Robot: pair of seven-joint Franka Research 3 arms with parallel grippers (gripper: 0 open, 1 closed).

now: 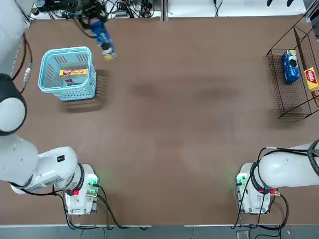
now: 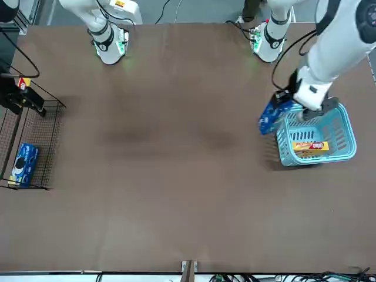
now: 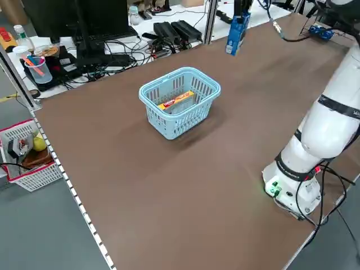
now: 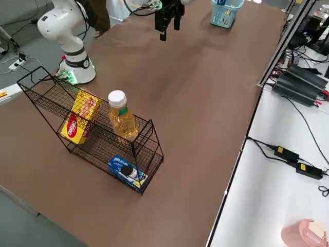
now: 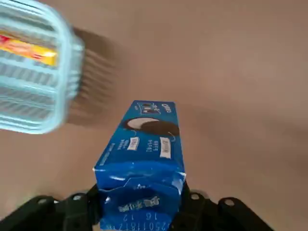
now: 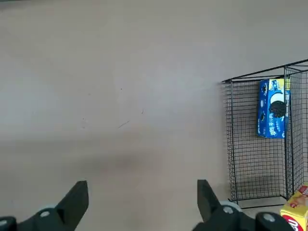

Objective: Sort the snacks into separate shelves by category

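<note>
- Snacks in the top view: a blue cookie packet point(image 1: 103, 39) hangs from the left gripper point(image 1: 97, 26), clamped at its upper end, off the table and just beside the far corner of the light blue basket point(image 1: 68, 73). A yellow-orange box point(image 1: 73, 72) lies in that basket, near the gripper. The wire rack point(image 1: 294, 74), well apart on the other side of the table, holds a second blue packet point(image 1: 290, 66) and a yellow box with a red label point(image 1: 311, 79).
- Front view: the left gripper point(image 2: 286, 101) has the packet point(image 2: 269, 116) dangling beside the basket's rim point(image 2: 346, 126); the rack's lower tier point(image 2: 26, 157) bears the other blue packet point(image 2: 23, 164).
- Left side view: the held packet point(image 3: 237, 34) hangs upright, beyond the basket point(image 3: 180, 102).
- Right side view: the right gripper point(image 4: 169, 19) hangs over bare table, fingers spread and empty. On the rack point(image 4: 92, 135), yellow boxes point(image 4: 81, 116) and a bottle point(image 4: 122, 116) share the upper tier; the blue packet point(image 4: 127, 172) lies below.
- Left wrist view: the fingers point(image 5: 82, 210) pinch the packet point(image 5: 143, 159) by its end.
- Right wrist view: the right gripper point(image 6: 142, 199) stands wide open, holding nothing; the rack point(image 6: 262, 134) lies off to one side.
</note>
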